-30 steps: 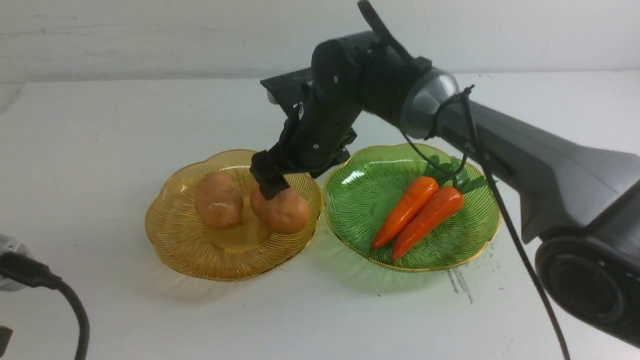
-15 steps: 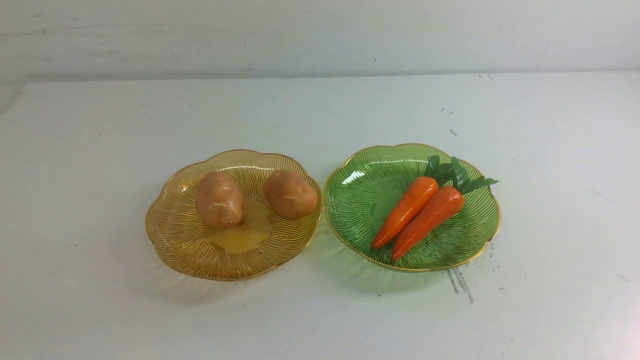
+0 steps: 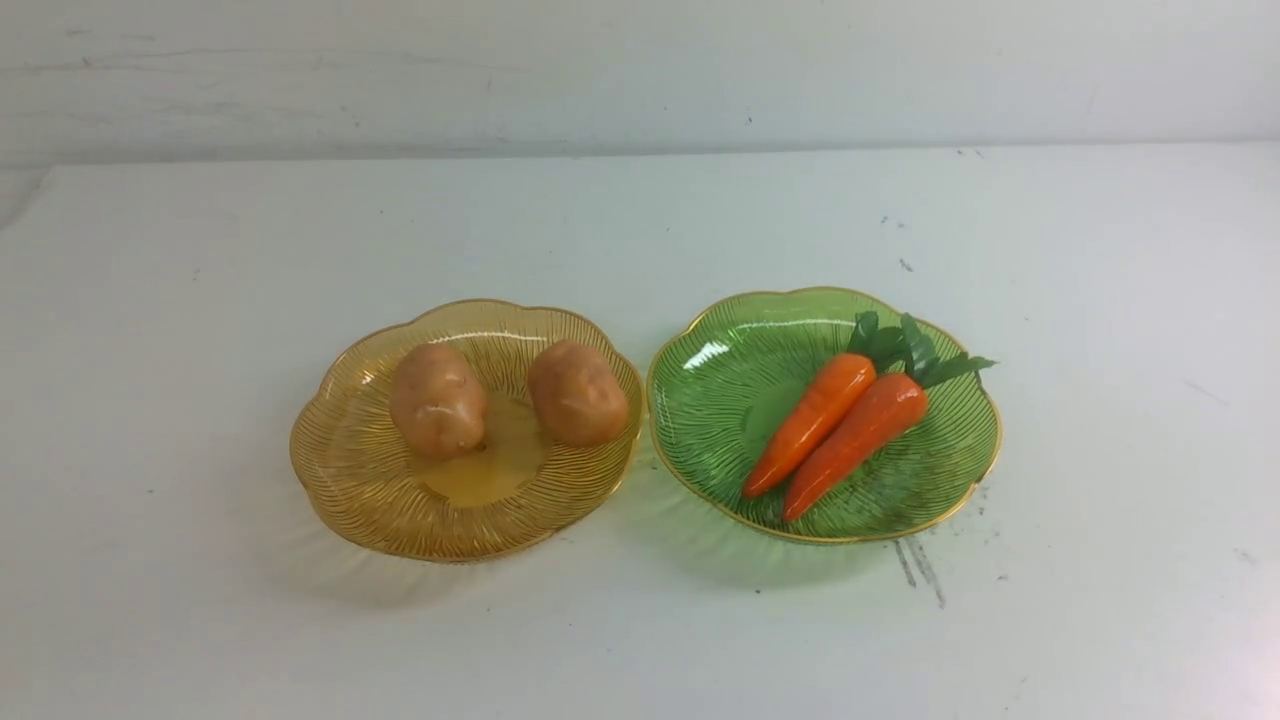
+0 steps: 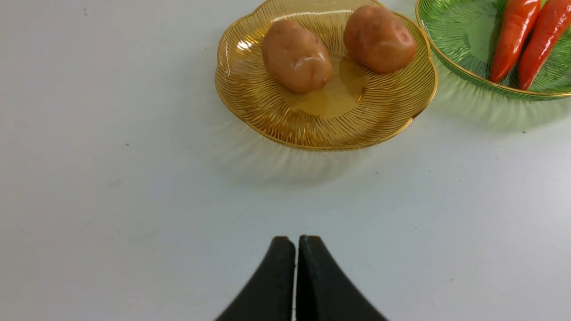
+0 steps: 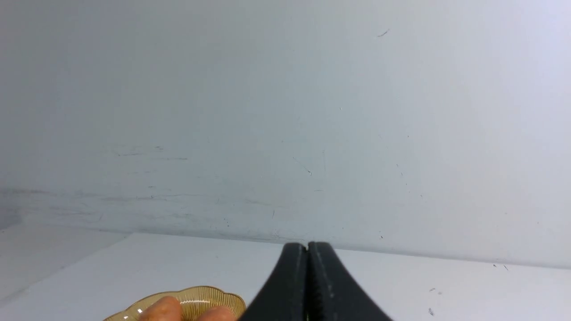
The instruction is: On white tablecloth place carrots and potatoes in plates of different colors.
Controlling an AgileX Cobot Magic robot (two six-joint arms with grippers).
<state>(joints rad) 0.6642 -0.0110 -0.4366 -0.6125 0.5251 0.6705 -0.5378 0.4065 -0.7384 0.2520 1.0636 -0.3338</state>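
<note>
Potatoes [image 4: 296,55] apparently well beyond left fingers [image 4: 272,285]

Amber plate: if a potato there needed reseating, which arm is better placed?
Likely left. The left gripper, shut, faces the amber plate and both potatoes squarely; the right gripper, also shut, points toward the wall with only part of the plate and potatoes in its view.

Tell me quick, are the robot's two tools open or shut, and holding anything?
Left tool: closed, holding nothing.
Right tool: closed, holding nothing.
</note>
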